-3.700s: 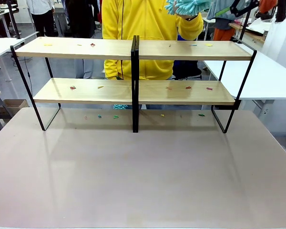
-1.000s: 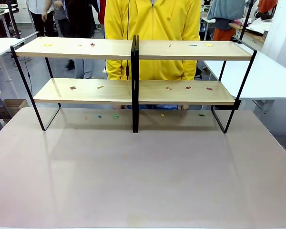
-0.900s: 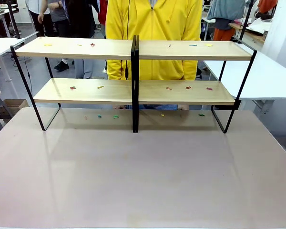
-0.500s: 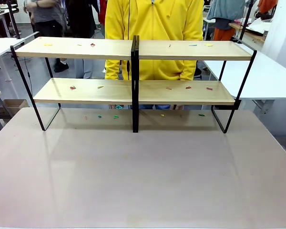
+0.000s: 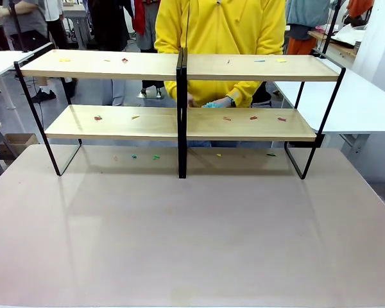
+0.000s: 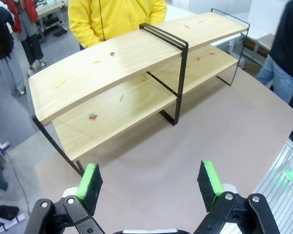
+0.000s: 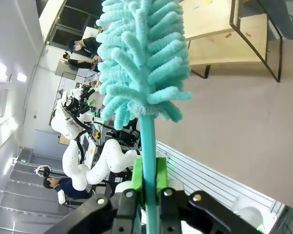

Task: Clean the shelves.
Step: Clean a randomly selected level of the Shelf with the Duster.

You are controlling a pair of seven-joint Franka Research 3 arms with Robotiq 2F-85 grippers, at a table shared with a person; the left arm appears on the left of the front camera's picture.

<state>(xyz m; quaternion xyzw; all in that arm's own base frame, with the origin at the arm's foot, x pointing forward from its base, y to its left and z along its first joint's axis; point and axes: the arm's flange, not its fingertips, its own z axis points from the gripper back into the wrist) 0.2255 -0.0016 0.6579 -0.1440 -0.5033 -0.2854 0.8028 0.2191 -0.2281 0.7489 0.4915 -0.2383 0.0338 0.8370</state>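
Left tool (image 6: 150, 180) hung wide open and empty above the bench (image 6: 200, 136). The shelves (image 5: 115, 122) stood at the bench's far side, coloured scraps (image 5: 98, 118) dotting both tiers. Right tool (image 7: 149, 178) was clamped tight on the teal duster (image 7: 141, 58) by its handle. Best bet, I'd say: sweep each board end to end, top tier first, minding the centre post (image 5: 181, 109).

The shelves (image 5: 181, 109) are set upright across the far part of the bench (image 5: 192, 231). Four light wooden boards are carried in two tiers on a black frame and are strewn with small coloured scraps (image 5: 98, 118).
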